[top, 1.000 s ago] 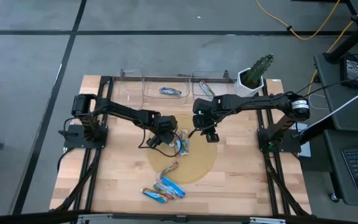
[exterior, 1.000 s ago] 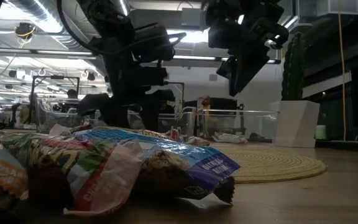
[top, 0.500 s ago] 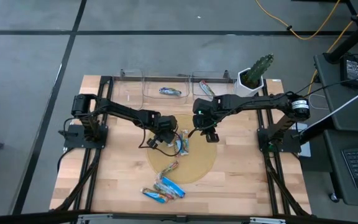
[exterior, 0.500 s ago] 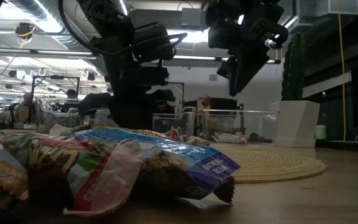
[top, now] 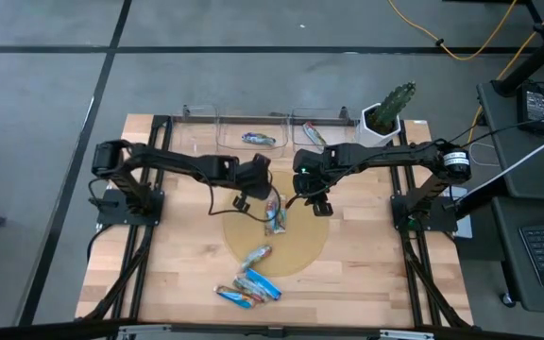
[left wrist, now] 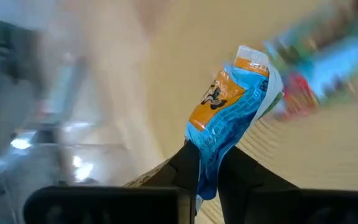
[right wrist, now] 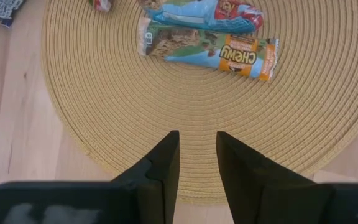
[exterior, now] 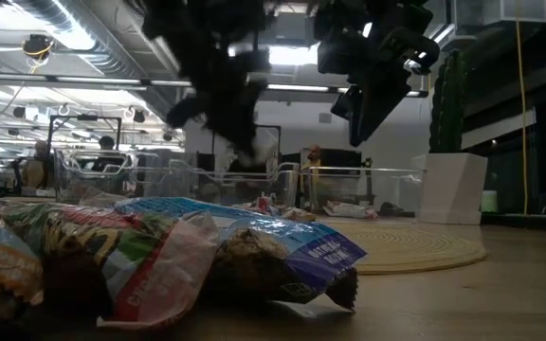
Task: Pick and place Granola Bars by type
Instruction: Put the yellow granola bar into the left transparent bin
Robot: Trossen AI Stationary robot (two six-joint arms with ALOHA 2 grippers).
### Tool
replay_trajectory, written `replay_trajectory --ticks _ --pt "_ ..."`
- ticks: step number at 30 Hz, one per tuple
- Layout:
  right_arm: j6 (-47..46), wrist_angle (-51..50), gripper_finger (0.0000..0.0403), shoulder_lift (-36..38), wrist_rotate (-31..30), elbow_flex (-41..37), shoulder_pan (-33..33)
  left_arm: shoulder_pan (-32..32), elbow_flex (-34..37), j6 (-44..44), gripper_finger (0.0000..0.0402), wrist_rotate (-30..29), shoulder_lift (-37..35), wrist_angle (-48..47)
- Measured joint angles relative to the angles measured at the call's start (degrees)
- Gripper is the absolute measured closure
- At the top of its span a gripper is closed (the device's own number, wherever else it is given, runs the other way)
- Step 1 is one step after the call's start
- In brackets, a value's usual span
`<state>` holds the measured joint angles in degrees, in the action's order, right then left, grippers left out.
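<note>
**Entry: granola bar sorting, state of work**

- **Left gripper** [left wrist: 202,167]: over the far left part of the round woven mat [top: 302,253], jaws closed on the lower end of a blue-and-orange wrapped granola bar [left wrist: 232,112]. The bar hangs clear of the mat. Judged to be mid-carry toward the bins.
- **Right gripper** [right wrist: 196,163]: hovering above the far right part of the mat. Fingers parted by a narrow gap, nothing between them. Appears to be waiting.
- **Left clear bin** [top: 201,127], at the far edge of the table: one blue-wrapped bar [top: 259,140] lies by its right end; which compartment it lies in cannot be told.
- **Right clear bin** [top: 333,118], beside it: one multicoloured bar [top: 311,134] inside.
- **Bars on the mat**: a small overlapping group [top: 274,217] just beside the left gripper, including a "Chewy" bar [right wrist: 209,51] with blue and orange print; one further bar [top: 257,254] on the near part of the mat.
- **Bars off the mat**: a cluster of blue-wrapped bars [top: 249,287] on the wooden table [top: 366,274], near the front edge. Exact count not readable.
- **Potted cactus** [top: 388,113], far right corner: not involved.

**Progress, as judged:** early. Two bars binned, one in hand, the larger share unsorted on the mat and at the near edge.
</note>
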<state>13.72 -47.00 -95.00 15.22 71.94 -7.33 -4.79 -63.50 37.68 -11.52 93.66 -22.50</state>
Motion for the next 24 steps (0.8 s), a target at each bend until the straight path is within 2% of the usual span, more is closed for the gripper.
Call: replay_trajectory --ticks 11,17,24 --pt "-0.19 0.20 0.0295 0.00 -0.01 0.00 0.00 -4.40 -3.22 -13.93 0.0371 0.78 -10.39 3.10" --pt "-0.20 0.61 0.0295 0.00 -0.02 0.00 0.00 -6.83 -3.29 -17.44 0.0371 1.35 -15.09 5.27" --pt "-0.20 0.98 0.0295 -0.01 -0.02 0.00 0.00 -8.65 -3.29 -19.90 0.0371 3.79 -16.57 5.52"
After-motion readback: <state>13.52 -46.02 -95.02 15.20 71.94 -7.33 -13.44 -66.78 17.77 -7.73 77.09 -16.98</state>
